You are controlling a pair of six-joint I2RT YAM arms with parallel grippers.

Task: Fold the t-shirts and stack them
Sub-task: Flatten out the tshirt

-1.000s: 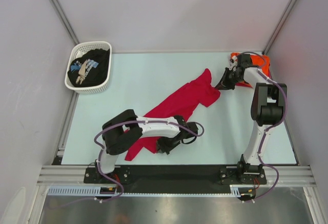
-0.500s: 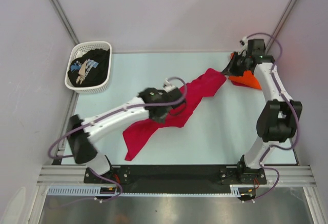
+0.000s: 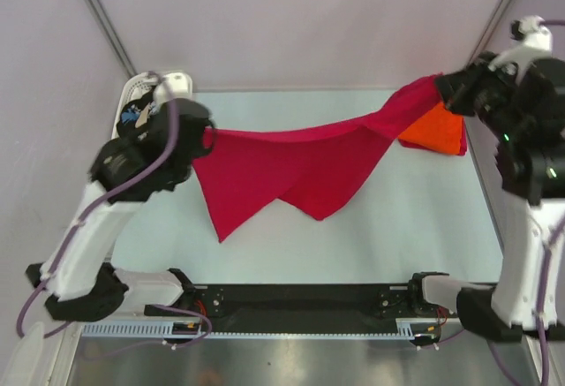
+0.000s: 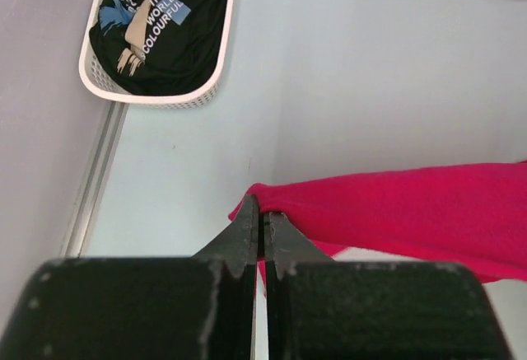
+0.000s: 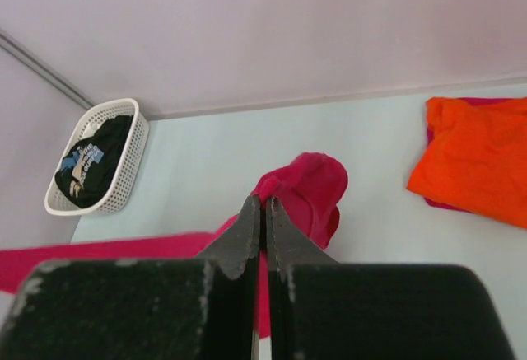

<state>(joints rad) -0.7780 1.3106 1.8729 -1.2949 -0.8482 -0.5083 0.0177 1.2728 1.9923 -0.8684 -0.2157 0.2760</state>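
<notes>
The crimson-red t-shirt (image 3: 300, 161) hangs stretched in the air between both arms, its lower edge drooping in points toward the table. My left gripper (image 3: 205, 136) is shut on its left end, seen pinched in the left wrist view (image 4: 262, 216). My right gripper (image 3: 441, 86) is shut on its right end, seen pinched in the right wrist view (image 5: 265, 203). The orange t-shirt (image 3: 437, 130) lies folded at the far right; it also shows in the right wrist view (image 5: 478, 158). The black printed t-shirt (image 4: 156, 22) lies in the white basket (image 4: 218, 47).
The white lattice basket (image 5: 132, 142) stands at the far left corner, mostly hidden behind my left arm in the top view. Grey walls and metal rails close in the table on three sides. A sliver of red cloth shows under the orange t-shirt.
Both arms have risen and spread apart, lifting the red t-shirt off the table and pulling it taut. The left gripper moved far left, the right moved up and right.
</notes>
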